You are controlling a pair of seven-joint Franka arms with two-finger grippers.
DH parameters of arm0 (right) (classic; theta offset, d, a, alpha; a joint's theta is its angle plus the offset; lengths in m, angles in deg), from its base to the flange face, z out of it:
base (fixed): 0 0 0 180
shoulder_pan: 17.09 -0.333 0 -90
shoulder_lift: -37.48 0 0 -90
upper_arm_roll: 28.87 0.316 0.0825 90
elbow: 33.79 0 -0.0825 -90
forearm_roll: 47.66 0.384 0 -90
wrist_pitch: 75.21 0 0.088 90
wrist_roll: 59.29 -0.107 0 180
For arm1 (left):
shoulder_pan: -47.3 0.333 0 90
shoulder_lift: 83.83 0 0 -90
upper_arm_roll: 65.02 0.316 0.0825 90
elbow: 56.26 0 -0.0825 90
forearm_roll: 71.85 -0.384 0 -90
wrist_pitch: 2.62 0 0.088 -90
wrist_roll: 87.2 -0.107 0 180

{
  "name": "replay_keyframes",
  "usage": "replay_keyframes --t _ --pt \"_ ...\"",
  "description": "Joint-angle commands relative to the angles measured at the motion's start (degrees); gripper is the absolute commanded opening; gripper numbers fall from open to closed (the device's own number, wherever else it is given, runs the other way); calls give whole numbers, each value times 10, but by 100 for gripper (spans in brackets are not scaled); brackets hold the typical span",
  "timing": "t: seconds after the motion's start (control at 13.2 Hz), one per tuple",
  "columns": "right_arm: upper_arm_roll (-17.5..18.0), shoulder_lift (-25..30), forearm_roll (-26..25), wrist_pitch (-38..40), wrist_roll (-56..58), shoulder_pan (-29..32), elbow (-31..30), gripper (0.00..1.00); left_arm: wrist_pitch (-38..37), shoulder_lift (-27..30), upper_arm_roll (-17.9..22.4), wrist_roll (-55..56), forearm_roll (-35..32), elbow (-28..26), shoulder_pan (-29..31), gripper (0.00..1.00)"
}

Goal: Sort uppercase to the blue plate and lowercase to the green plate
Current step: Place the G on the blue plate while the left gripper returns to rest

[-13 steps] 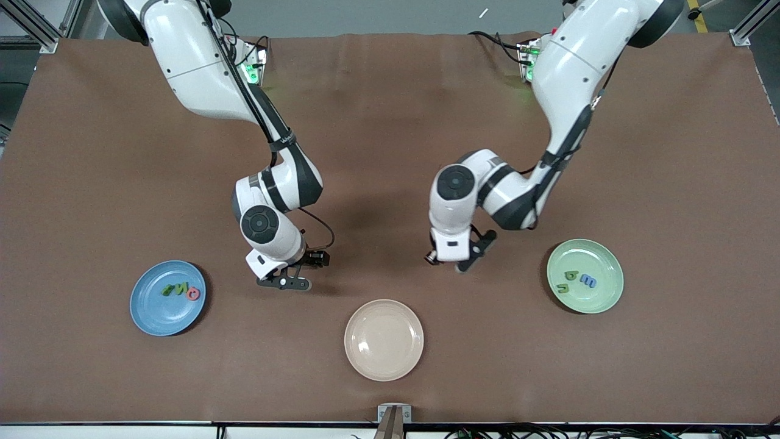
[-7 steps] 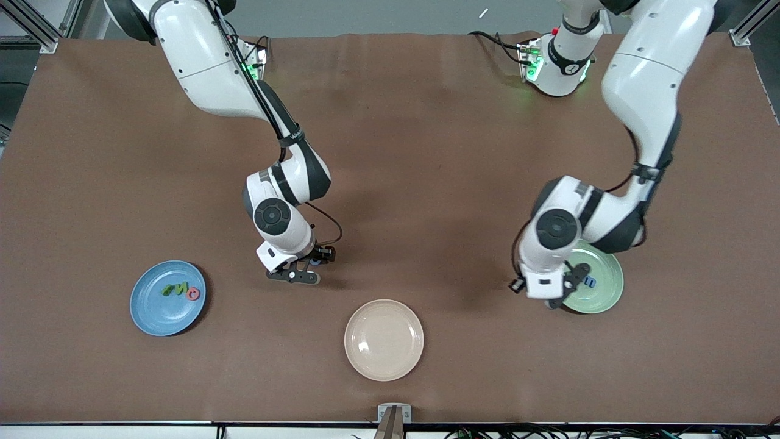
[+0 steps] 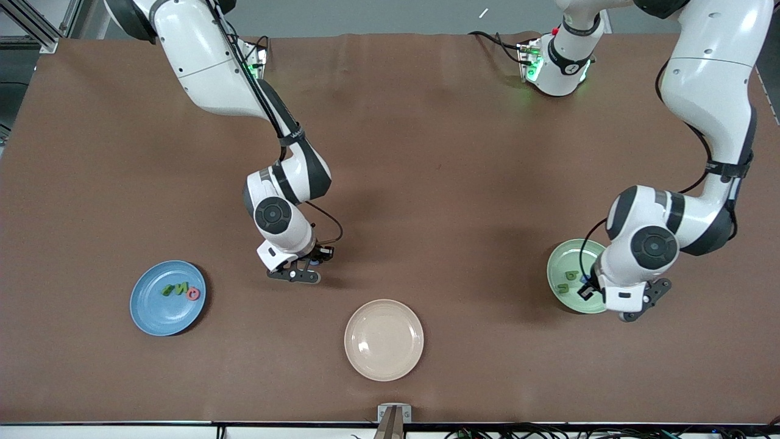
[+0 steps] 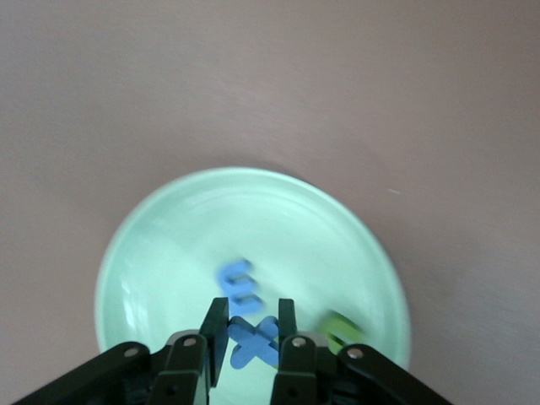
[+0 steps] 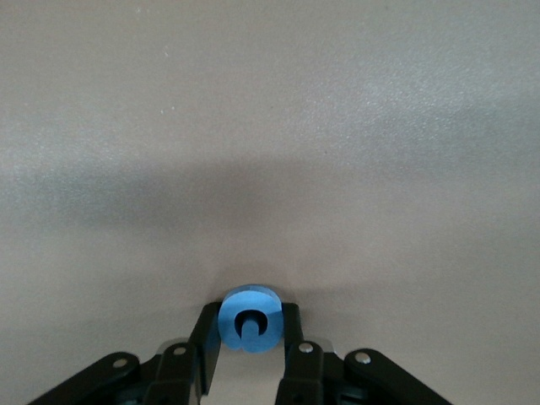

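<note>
My left gripper hangs over the green plate and is shut on the blue x. In the left wrist view my left gripper holds the x above the green plate, where the blue m and a green letter lie. My right gripper is shut on the blue Q just above bare table, between the blue plate and the table's middle. The blue plate holds two green letters and a red ring.
A cream plate with nothing on it lies near the front edge, between the two coloured plates. Brown mat covers the table. Two green letters show on the uncovered part of the green plate.
My left arm has swung from the table's middle toward its own end and now holds the x over the green plate. My right gripper shifted slightly toward the middle, then stayed.
</note>
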Motion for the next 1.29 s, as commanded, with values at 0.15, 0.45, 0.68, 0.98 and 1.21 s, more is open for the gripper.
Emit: replay_keyframes --t 0.15,0.45,0.68,0.98,1.21 --pt "-27 15 -8 107 73 43 68 7 -7 32 -9 -20 -7 -14 20 100" --pt "-33 15 -8 158 263 135 110 7 -66 88 -43 -88 0 -4 22 100" --pt "-33 15 -8 156 411 212 115 7 -165 162 -77 -159 11 11 26 100" --pt "-33 8 -8 150 542 285 117 9 -202 255 -74 -264 113 30 31 100" --pt "-32 3 -7 129 567 306 114 11 -323 280 -77 -284 153 89 31 100"
